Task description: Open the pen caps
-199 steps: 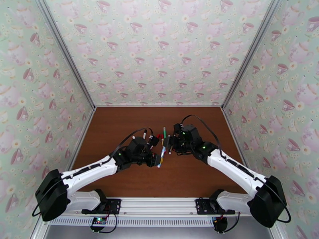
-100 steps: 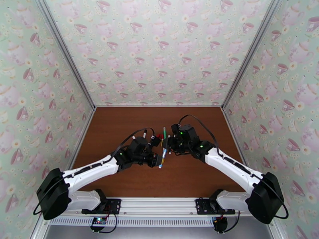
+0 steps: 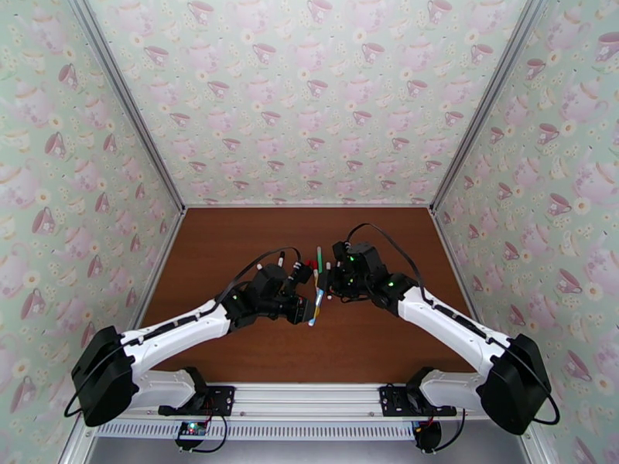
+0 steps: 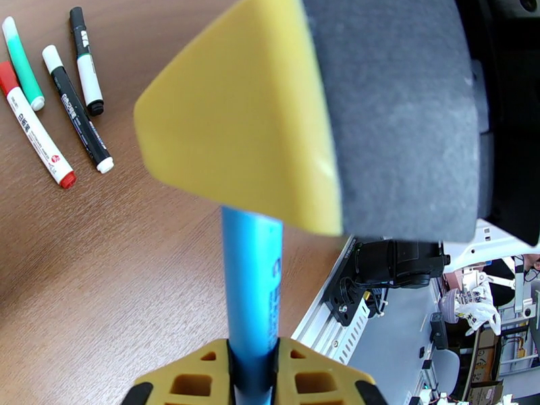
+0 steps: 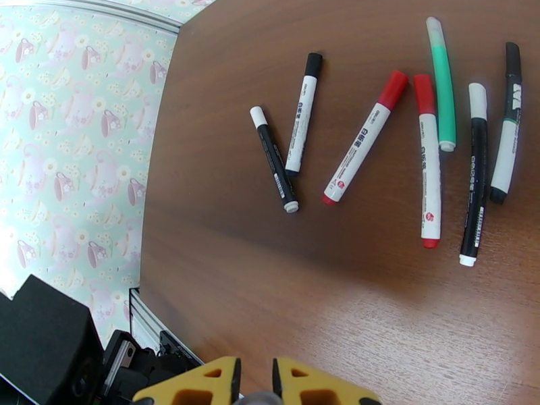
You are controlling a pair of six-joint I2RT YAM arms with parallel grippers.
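My left gripper (image 3: 308, 308) is shut on a blue pen (image 4: 251, 278), holding it above the table near its lower end between yellow fingers (image 4: 307, 372). My right gripper (image 3: 323, 286) has closed over the pen's upper end, where the cap sits. Its big yellow and grey finger pad (image 4: 378, 109) hides that end in the left wrist view. In the right wrist view its jaws (image 5: 255, 383) stand almost together, with a small grey tip between them at the bottom edge. Several capped pens lie on the table, among them a green one (image 5: 441, 82) and a red-capped one (image 5: 426, 160).
The loose pens lie in a row on the brown table (image 3: 232, 249) just behind both grippers (image 3: 317, 261). Patterned walls enclose the table on three sides. The metal rail (image 3: 309, 400) with the arm bases runs along the near edge.
The right gripper's jaws have closed onto the blue pen's upper end, and it has shifted slightly left. The left gripper has kept the pen almost still.
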